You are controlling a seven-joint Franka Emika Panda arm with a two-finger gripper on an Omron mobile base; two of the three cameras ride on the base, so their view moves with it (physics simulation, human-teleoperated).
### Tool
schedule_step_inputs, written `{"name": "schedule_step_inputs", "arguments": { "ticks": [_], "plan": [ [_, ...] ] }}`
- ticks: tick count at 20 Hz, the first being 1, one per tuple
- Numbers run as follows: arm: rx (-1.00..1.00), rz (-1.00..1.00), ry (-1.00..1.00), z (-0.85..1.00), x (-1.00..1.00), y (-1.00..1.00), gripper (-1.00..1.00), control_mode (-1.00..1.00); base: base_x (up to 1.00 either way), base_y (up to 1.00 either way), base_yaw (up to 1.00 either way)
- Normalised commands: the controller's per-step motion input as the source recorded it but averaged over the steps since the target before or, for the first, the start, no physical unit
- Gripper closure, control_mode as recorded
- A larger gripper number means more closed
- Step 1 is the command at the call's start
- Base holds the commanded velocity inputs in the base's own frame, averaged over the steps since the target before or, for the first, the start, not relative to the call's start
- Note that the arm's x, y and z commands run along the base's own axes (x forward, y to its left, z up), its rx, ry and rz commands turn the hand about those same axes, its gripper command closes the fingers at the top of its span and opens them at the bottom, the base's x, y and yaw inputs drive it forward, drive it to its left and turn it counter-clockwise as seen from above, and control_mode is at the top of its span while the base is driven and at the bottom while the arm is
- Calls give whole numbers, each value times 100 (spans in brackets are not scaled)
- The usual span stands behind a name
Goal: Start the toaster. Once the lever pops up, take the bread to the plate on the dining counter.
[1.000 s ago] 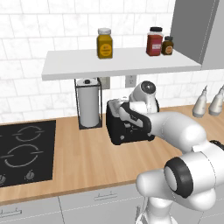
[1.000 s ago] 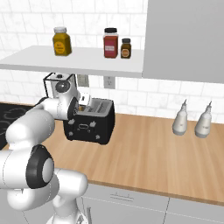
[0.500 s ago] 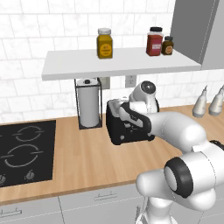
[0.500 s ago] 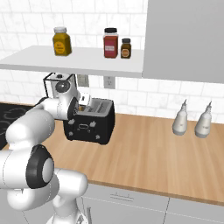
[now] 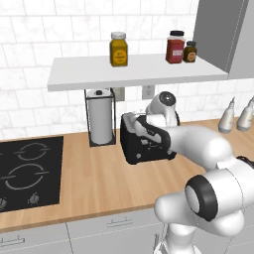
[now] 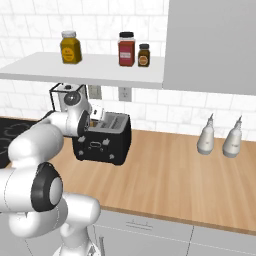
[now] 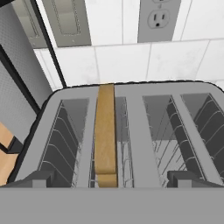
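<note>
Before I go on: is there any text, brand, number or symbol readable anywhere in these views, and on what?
No text reads clearly in any view.
Yellow jar: label too blurred to read.
Red jar: pale label, nothing legible.
Small brown jar: label too small to read.
Toaster: small front knobs and buttons, no readable markings.
Cooktop: burner rings and knobs, no lettering visible.
Wall outlet: no writing.

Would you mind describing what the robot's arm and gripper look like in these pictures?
The arm is built of glossy white rounded segments, with dark ring-shaped joints between them, the largest a black band near its base. The hand carries a small grey disc on its white housing. The gripper ends in two small dark grey finger tips. No cables or markings are visible.
</note>
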Motion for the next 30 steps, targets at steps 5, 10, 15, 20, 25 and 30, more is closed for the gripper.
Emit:
{"name": "schedule_step_inputs", "arguments": {
  "ticks": [5,10,15,20,25,30],
  "plan": [
    [0,0,0,0,8,4,-100,-100,0,0,0],
    [0,0,0,0,0,2,-100,-100,0,0,0],
    [0,0,0,-6,3,0,-100,-100,0,0,0],
    [0,0,0,-10,2,0,-100,-100,0,0,0],
    [0,0,0,-10,1,0,-100,-100,0,0,0],
    [0,0,0,-8,0,0,-100,-100,0,0,0]
  ]
}}
